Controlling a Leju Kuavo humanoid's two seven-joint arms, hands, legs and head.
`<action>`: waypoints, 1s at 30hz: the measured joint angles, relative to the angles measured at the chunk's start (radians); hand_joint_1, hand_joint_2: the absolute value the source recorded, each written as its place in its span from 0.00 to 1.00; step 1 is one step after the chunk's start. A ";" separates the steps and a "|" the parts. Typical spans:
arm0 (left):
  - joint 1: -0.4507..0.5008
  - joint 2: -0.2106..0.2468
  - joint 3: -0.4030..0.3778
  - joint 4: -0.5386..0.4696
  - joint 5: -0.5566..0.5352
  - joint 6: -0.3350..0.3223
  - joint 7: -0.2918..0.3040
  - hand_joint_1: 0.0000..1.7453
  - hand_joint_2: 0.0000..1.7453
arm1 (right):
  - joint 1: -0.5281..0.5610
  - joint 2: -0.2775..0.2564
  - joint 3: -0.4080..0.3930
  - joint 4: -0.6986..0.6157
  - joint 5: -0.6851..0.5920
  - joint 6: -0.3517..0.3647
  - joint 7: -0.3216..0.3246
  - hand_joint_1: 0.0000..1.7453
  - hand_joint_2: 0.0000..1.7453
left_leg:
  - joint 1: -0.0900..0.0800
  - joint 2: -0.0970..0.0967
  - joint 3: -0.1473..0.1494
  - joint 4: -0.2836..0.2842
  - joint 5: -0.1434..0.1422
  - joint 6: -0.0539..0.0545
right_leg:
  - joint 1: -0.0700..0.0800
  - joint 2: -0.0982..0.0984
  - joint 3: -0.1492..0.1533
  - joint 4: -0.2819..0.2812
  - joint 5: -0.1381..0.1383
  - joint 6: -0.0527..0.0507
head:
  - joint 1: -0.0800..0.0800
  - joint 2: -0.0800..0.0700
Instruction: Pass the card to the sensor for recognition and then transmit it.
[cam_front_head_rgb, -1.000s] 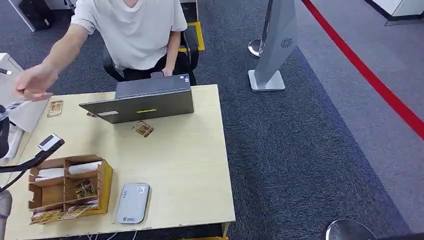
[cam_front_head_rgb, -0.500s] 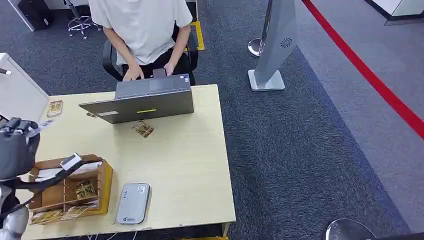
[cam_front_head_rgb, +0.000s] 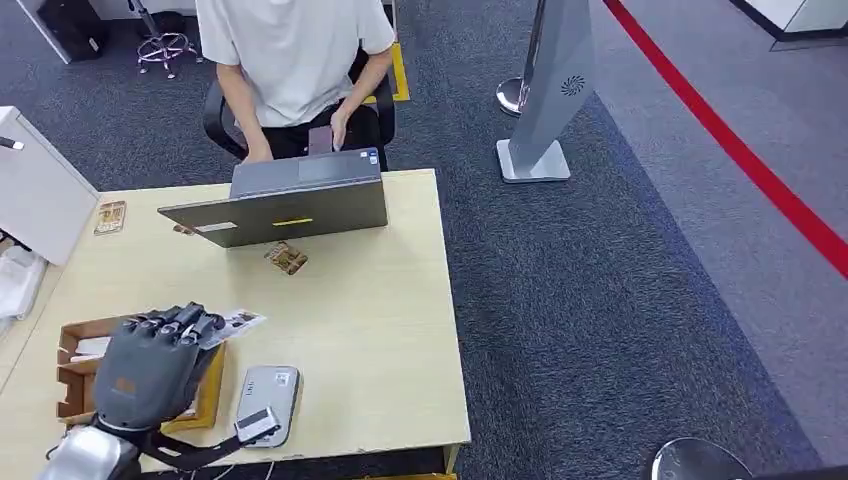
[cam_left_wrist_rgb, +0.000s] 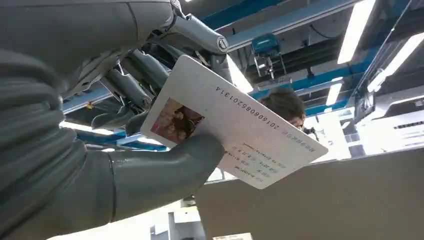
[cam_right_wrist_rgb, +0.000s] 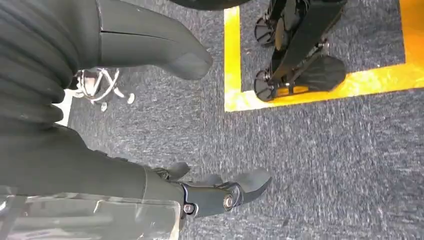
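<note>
Left wrist view: the card (cam_left_wrist_rgb: 235, 135) is pinched between the thumb and fingers (cam_left_wrist_rgb: 135, 85) of the left hand (cam_left_wrist_rgb: 100, 125), its printed face toward the camera. Head view places that left hand (cam_front_head_rgb: 150, 365) above the cardboard organizer (cam_front_head_rgb: 75, 345), with the card (cam_front_head_rgb: 235, 324) projecting over the table (cam_front_head_rgb: 370, 330) near the grey sensor (cam_front_head_rgb: 265, 405). Right wrist view: the right hand (cam_right_wrist_rgb: 165, 125) hangs over carpet, fingers apart, holding nothing.

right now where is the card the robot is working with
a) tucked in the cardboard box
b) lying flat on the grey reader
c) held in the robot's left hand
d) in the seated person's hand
c: the left hand pinches the card between thumb and fingers, above the table near the cardboard box, not on the grey reader.
</note>
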 joint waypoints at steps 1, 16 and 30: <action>0.001 0.001 -0.003 -0.002 0.001 0.000 0.000 1.00 1.00 | 0.000 0.000 0.000 -0.001 0.000 0.000 0.000 0.00 1.00 | 0.000 0.000 0.000 0.000 0.000 0.000 | 0.000 0.000 0.000 0.000 0.000 0.000 | 0.000 0.000; 0.008 0.007 -0.012 0.012 -0.019 -0.147 0.067 1.00 1.00 | 0.001 0.005 -0.016 -0.019 0.013 0.010 0.000 0.00 1.00 | 0.000 0.000 0.000 0.000 0.000 0.000 | 0.000 0.000 0.000 0.000 0.000 0.000 | 0.000 0.000; 0.031 0.003 -0.012 0.168 -0.030 -0.181 0.091 1.00 1.00 | 0.000 0.005 -0.023 -0.034 0.019 0.019 0.002 0.00 1.00 | 0.000 0.000 0.000 0.000 0.000 0.000 | 0.000 0.000 0.000 0.000 0.000 0.000 | 0.000 0.000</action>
